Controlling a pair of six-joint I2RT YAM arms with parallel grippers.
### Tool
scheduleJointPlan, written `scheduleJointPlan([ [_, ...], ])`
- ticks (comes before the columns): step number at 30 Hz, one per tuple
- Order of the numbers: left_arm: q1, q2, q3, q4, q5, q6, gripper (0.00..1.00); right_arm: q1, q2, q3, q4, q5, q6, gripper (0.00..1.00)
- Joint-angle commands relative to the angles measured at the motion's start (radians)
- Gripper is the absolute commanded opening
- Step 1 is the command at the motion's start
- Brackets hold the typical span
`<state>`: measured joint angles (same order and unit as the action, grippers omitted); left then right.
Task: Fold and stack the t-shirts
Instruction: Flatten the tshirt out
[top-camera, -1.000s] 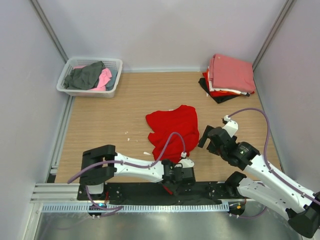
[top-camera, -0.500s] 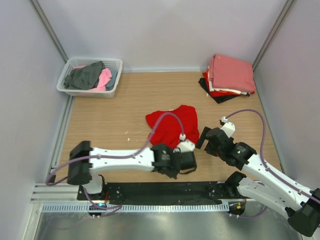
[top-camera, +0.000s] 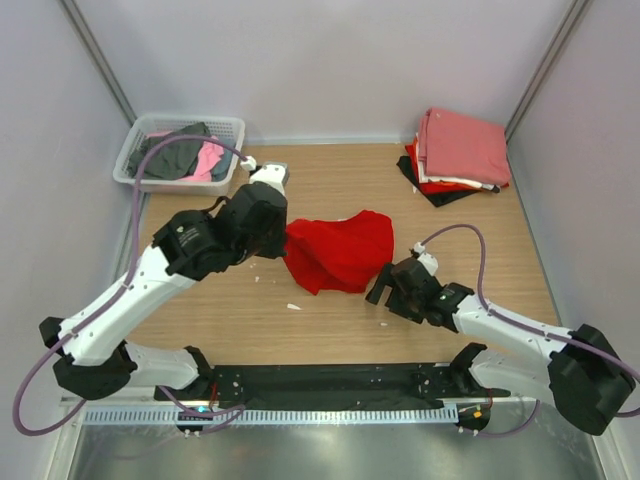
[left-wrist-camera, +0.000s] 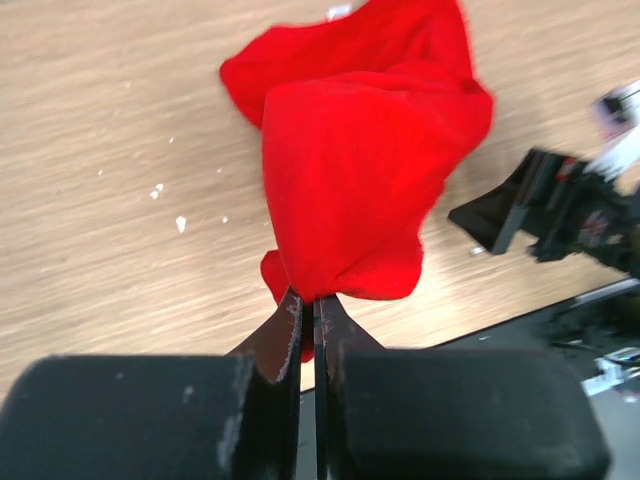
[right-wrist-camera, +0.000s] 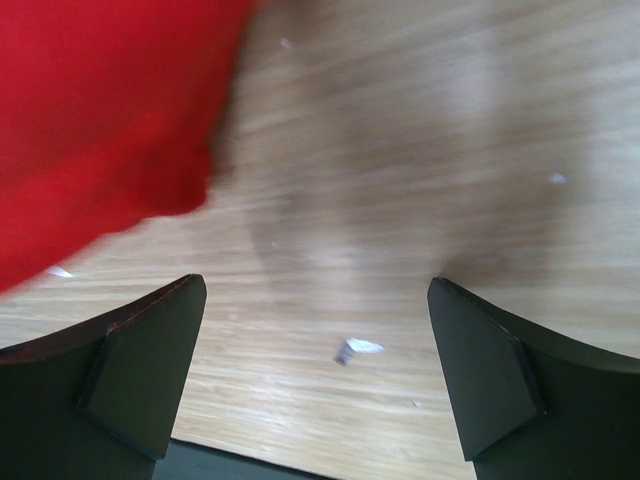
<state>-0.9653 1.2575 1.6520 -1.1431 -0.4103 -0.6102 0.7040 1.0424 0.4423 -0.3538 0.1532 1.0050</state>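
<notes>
On the wooden table (top-camera: 330, 180) that fills the middle of the overhead view, two arms work at one garment. The left arm (top-camera: 150, 285) sweeps up from the lower left corner. The right arm (top-camera: 510, 330) lies low across the lower right.

At the centre is the red t-shirt (top-camera: 345, 250), bunched rather than spread. Its left edge is clamped in the left gripper (top-camera: 283, 243), and the rest trails rightward over the wood. In the left wrist view the two jaws are pressed tight together on a gathered fold of the red cloth (left-wrist-camera: 350, 170), which hangs from the left gripper's (left-wrist-camera: 308, 300) tips (we cannot tell how much of the shirt is clear of the table).

The right gripper (top-camera: 385, 292) sits just beside the shirt's lower right edge. Its own camera shows the right gripper's (right-wrist-camera: 318, 290) jaws spread wide, with only bare wood between the fingers (right-wrist-camera: 150, 350). The red cloth (right-wrist-camera: 90, 120) lies in the upper left of that frame, blurred.

In the upper right corner rests the folded stack (top-camera: 455, 155), salmon-pink on top, red and black beneath. In the upper left, against the wall, the white basket (top-camera: 180, 186) holds a grey tee (top-camera: 170, 152) and a pink tee (top-camera: 208, 158). White scraps (top-camera: 293, 306) dot the wood below the shirt.
</notes>
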Motion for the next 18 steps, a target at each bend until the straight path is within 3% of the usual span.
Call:
scheduleJointPlan([
  [1,0.029,0.020,-0.035,-0.012,0.024,0.035,0.00,0.002,0.051,0.016,0.180,-0.027,-0.003,0.99],
  [4,0.063,0.014,-0.015,0.002,0.050,0.049,0.00,0.011,0.120,0.015,0.322,-0.116,-0.054,0.87],
  [7,0.097,0.032,0.038,-0.004,0.067,0.073,0.00,0.046,0.188,0.059,0.348,-0.129,-0.086,0.84],
  [11,0.117,0.083,0.181,-0.027,0.076,0.101,0.00,0.078,0.309,0.136,0.343,-0.070,-0.123,0.84],
  [18,0.125,0.151,0.392,-0.098,0.079,0.127,0.00,0.077,0.344,0.236,0.245,0.141,-0.176,0.77],
])
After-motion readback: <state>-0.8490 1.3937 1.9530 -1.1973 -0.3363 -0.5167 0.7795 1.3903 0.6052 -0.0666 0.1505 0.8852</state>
